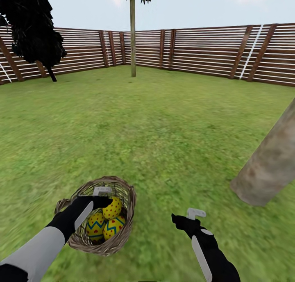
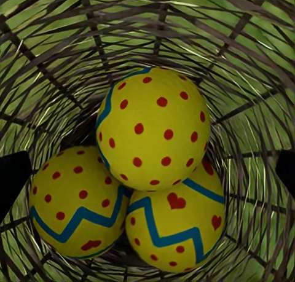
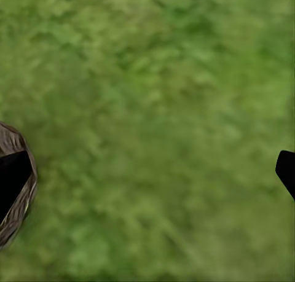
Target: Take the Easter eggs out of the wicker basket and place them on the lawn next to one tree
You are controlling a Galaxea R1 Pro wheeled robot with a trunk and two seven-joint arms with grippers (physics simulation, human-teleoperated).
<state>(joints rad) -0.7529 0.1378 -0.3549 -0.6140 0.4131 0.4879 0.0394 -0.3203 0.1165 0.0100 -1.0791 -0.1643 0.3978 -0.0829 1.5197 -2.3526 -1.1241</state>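
Fenced lawn (image 1: pixel 164 122); wicker basket (image 1: pixel 123 239) at your left, all three eggs inside, thick-trunked tree (image 1: pixel 270 163) near right. Your left gripper (image 1: pixel 102 196) hangs spread wide over the top egg (image 2: pixel 153 128), ready to descend; your right gripper (image 1: pixel 189 219), also wide, waits over grass.

Mottled green grass (image 3: pixel 153 122) spreads across the right wrist view. The right gripper (image 3: pixel 147 177) is spread wide, its two dark fingertips (image 3: pixel 12 177) showing at opposite edges. Behind one fingertip sits a brown woven curve of the basket (image 3: pixel 21 202).
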